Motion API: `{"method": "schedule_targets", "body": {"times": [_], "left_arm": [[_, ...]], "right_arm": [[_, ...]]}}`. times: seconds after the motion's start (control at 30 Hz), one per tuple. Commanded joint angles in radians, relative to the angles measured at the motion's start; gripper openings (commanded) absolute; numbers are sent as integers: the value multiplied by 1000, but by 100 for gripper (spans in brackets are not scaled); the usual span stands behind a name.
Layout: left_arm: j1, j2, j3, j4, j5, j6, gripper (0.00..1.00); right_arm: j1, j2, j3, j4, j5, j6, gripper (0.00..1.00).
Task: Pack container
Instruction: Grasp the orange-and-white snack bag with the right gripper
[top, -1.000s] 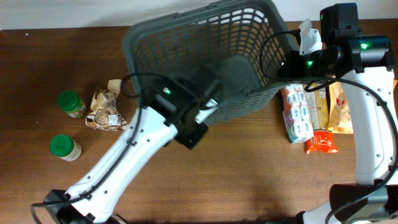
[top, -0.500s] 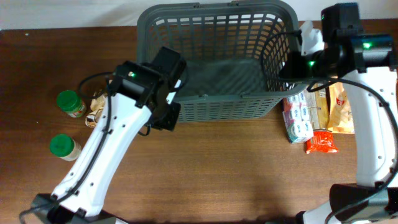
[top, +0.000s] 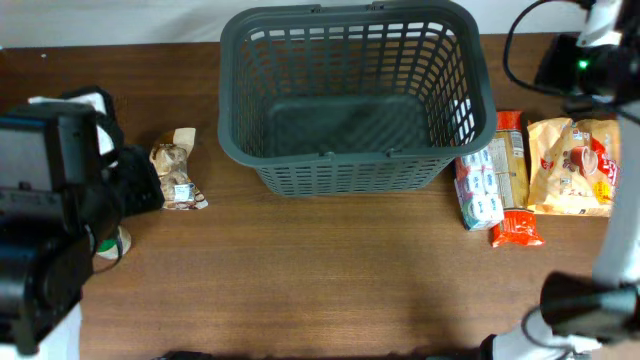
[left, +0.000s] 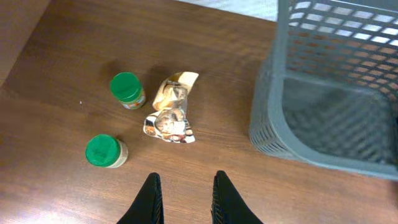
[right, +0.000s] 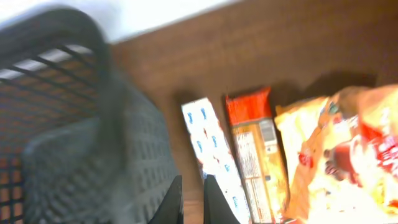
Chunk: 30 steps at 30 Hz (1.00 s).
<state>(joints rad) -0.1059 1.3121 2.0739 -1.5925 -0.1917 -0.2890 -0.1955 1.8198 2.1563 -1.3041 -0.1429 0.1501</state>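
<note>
The container, a large dark grey lattice basket (top: 350, 178), stands upright at the back middle of the table, and nothing shows inside it. Its corner fills the right of the left wrist view (left: 273, 127) and the left of the right wrist view (right: 124, 149). My left gripper (left: 185, 177) hovers high over the things left of the basket, open a little with nothing between its fingers. My right gripper (right: 193, 180) is shut and empty, high over the back right of the table.
Two green-lidded jars (left: 127, 89) (left: 104, 151) and a crumpled snack packet (left: 169, 112) (top: 175, 172) lie left of the basket. To its right lie a blue-and-white pack (top: 478, 185), a red-and-yellow packet (top: 517, 228) and a yellow bag (top: 570, 165).
The basket has turned from skewed to square. My left arm has left its front left corner and swung far left and up, jaws parting slightly. My right arm has drawn away from the right rim.
</note>
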Motion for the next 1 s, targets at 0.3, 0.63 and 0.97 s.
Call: {"method": "schedule_targets", "body": {"times": [0.3,0.63,0.97], "left_arm": [[15,17,-1,6,-16,-9,10],[15,17,-1,2,-15,14,15],[15,17,-1,10,-16,14,35]], "right_arm": [[146,188,-8,93,-138,16,4],[174,167,3,52,-111,16,4],[10,134,-75,-98,132,-144,50]]}}
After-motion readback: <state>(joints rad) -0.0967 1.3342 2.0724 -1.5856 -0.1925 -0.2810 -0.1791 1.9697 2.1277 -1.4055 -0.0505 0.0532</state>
